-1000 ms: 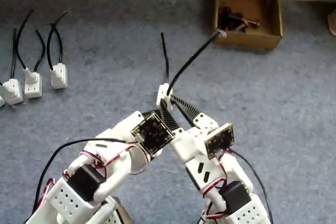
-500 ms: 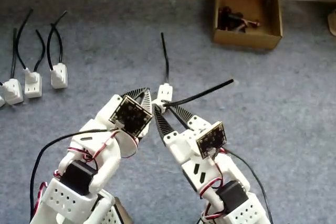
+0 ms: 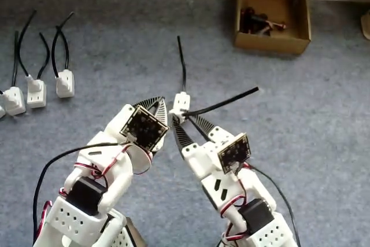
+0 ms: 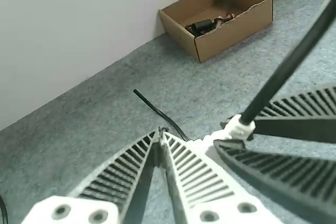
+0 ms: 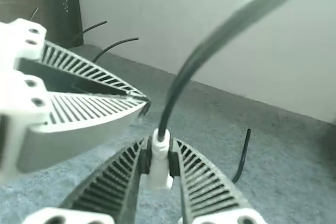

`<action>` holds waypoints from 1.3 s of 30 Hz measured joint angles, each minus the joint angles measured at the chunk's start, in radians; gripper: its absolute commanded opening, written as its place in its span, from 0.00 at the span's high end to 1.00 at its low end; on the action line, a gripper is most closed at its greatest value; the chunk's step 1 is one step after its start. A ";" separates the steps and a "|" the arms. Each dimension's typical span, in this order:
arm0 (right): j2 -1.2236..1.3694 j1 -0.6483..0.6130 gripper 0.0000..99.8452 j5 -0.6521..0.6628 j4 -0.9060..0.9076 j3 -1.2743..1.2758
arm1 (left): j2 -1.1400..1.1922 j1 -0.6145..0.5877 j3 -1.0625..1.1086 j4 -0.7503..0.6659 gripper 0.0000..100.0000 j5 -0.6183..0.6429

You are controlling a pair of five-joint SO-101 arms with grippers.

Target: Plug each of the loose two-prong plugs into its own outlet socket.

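Three corded sockets (image 3: pixel 36 93) far left; cardboard box (image 3: pixel 272 44) beyond arms.

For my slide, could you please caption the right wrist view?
Right gripper clamps a white plug; the left gripper sits shut beside.

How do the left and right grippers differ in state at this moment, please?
The left gripper is shut on nothing; the right gripper is shut on a white plug. The plug's black cable rises from the right gripper; none from the left. Both have black ribbed fingers.
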 measured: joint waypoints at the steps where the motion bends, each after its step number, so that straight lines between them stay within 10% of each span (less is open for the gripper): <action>1: 0.000 0.014 0.99 0.000 -0.015 0.000 | -0.002 0.000 0.005 -0.002 0.99 -0.012; 21: 0.000 0.123 0.99 0.000 0.061 0.000 | 0.000 -0.158 0.077 -0.002 0.99 -0.086; 39: 0.000 0.114 0.99 0.000 -0.028 0.000 | 0.000 -0.034 0.077 0.071 0.99 -0.086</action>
